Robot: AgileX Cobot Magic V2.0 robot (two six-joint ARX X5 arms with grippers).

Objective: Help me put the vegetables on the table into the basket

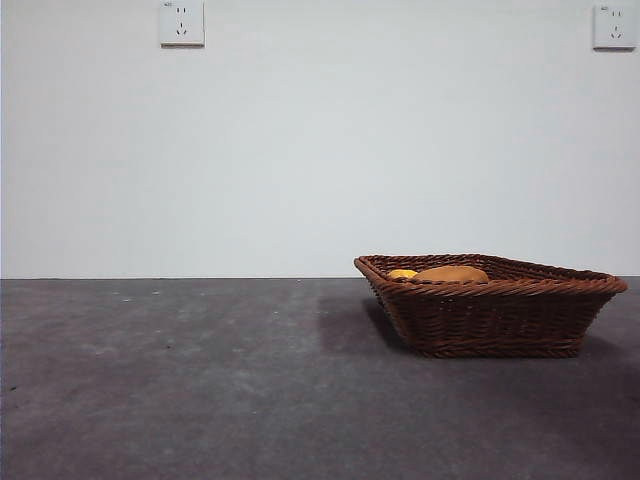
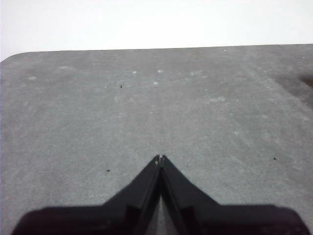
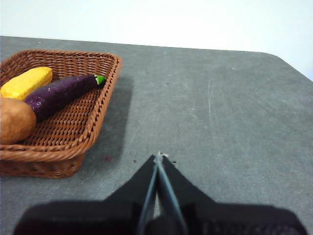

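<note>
The brown wicker basket stands on the dark grey table at the right of the front view. It also shows in the right wrist view. Inside it lie the tan potato, the yellow corn cob and the purple eggplant with its green stem. In the front view only the potato top and a bit of corn rise above the rim. My right gripper is shut and empty over bare table beside the basket. My left gripper is shut and empty over bare table.
A white wall stands behind the table with two sockets high up. The table's far edge and a rounded corner show in the left wrist view. No arm shows in the front view.
</note>
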